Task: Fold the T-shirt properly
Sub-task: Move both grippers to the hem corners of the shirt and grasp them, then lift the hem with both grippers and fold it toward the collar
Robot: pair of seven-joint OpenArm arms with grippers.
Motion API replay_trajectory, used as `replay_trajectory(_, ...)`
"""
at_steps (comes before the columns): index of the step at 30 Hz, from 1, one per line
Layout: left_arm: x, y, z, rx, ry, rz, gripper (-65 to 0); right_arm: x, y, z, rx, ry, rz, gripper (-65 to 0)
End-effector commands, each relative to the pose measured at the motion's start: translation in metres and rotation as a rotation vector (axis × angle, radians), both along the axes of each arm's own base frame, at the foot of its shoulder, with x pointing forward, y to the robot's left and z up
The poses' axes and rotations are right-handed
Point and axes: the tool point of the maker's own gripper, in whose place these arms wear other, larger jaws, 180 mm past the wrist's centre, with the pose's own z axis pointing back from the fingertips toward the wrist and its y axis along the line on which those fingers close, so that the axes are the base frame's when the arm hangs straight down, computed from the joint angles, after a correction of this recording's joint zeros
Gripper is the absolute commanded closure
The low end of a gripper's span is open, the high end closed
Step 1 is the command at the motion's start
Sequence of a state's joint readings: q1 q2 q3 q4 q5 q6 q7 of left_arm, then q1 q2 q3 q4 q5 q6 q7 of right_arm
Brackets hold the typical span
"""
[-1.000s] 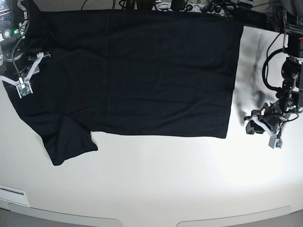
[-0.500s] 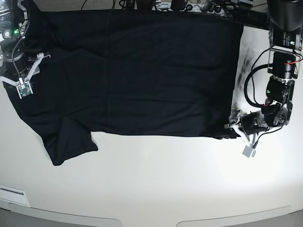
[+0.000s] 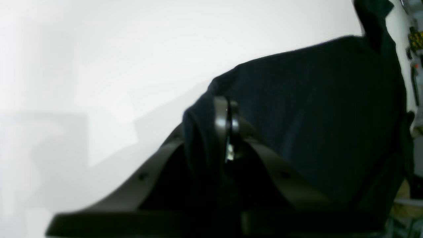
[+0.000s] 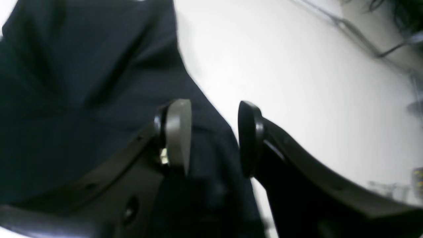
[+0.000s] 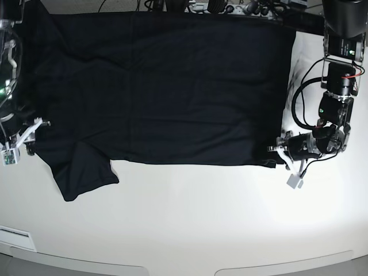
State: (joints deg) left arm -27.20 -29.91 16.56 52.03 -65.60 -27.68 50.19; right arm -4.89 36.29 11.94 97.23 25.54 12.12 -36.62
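Note:
The black T-shirt (image 5: 172, 86) lies spread flat on the white table (image 5: 190, 218), with one sleeve (image 5: 83, 175) pointing to the near left. My left gripper (image 5: 275, 154) is at the shirt's near right hem corner. In the left wrist view the gripper (image 3: 227, 125) is shut, with the cloth (image 3: 314, 115) bunched over one finger. My right gripper (image 5: 30, 142) is at the shirt's left edge above the sleeve. In the right wrist view it (image 4: 213, 135) is open, its jaws astride the edge of the cloth (image 4: 66, 82).
Cables and gear (image 5: 241, 7) line the table's back edge. Arm bases stand at the far left (image 5: 8, 46) and far right (image 5: 342, 34). A white strip (image 5: 14, 234) lies at the near left corner. Bare white table runs along the front.
My left gripper moved left from the bare table onto the shirt's near right corner and closed on it. My right gripper moved toward the near side along the shirt's left edge.

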Motion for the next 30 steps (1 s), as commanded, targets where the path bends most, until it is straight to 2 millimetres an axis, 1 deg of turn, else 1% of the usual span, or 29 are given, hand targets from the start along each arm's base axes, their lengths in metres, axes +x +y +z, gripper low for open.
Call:
replay_trajectory(1, -0.007, 0.016, -0.010, 0.093, 0.049, -0.011, 0.0, 0.019, -0.016, 0.018, 0.018, -0.050, -0.021, -26.2)
replay_trajectory(4, -0.007, 0.015, -0.010, 0.092, 0.048, -0.012, 0.0, 0.049, -0.037, 0.001, 0.236, 0.019, -0.069, -26.2)
replay_trajectory(7, -0.007, 0.015, -0.010, 0.092, 0.049, -0.012, 0.0, 0.071, -0.050, -0.014, 0.458, 0.082, -0.115, -26.2)
replay_trajectory(9, -0.007, 0.015, -0.010, 0.092, 0.049, -0.012, 0.0, 0.081, -0.055, -0.025, 0.606, 0.096, -0.159, -26.2)
replay_trajectory(11, -0.007, 0.015, -0.010, 0.091, 0.049, -0.012, 0.0, 0.085, -0.054, -0.040, 0.714, 0.127, -0.193, -26.2)
replay_trajectory(15, -0.007, 0.014, -0.010, 0.088, 0.048, -0.011, 0.0, 0.083, -0.029, -0.069, 0.869, 0.187, -0.195, -26.2)
replay_trajectory(18, -0.007, 0.014, -0.009, 0.086, 0.048, -0.011, 0.0, 0.081, -0.002, -0.082, 0.913, 0.234, -0.155, -26.2)
replay_trajectory(20, -0.007, 0.014, -0.009, 0.084, 0.047, -0.010, 0.0, 0.084, 0.015, -0.084, 0.924, 0.243, -0.100, -26.2)
replay_trajectory(21, -0.007, 0.014, -0.010, 0.086, 0.048, -0.011, 0.0, 0.085, 0.019, -0.083, 0.928, 0.242, -0.085, -26.1)
replay_trajectory(23, -0.008, 0.016, -0.011, 0.098, 0.052, -0.015, 0.0, 0.088, 0.023, -0.081, 0.929, 0.227, -0.066, -25.8)
replay_trajectory(24, -0.008, 0.016, -0.011, 0.101, 0.052, -0.016, 0.0, 0.089, 0.024, -0.078, 0.930, 0.218, -0.052, -23.5)
replay_trajectory(25, -0.007, 0.016, -0.011, 0.104, 0.050, -0.015, 0.0, 0.090, 0.025, -0.073, 0.924, 0.207, -0.031, -18.9)
replay_trajectory(27, -0.006, 0.016, -0.010, 0.101, 0.040, -0.010, 0.0, 0.093, 0.027, -0.066, 0.903, 0.203, 0.004, -5.3)
replay_trajectory(28, -0.003, 0.016, -0.009, 0.097, 0.029, -0.004, 0.0, 0.094, 0.027, -0.062, 0.893, 0.201, 0.016, 0.0)
replay_trajectory(30, 0.001, 0.016, -0.006, 0.092, 0.008, 0.002, 0.0, 0.097, 0.028, -0.054, 0.864, 0.194, 0.043, 0.0)
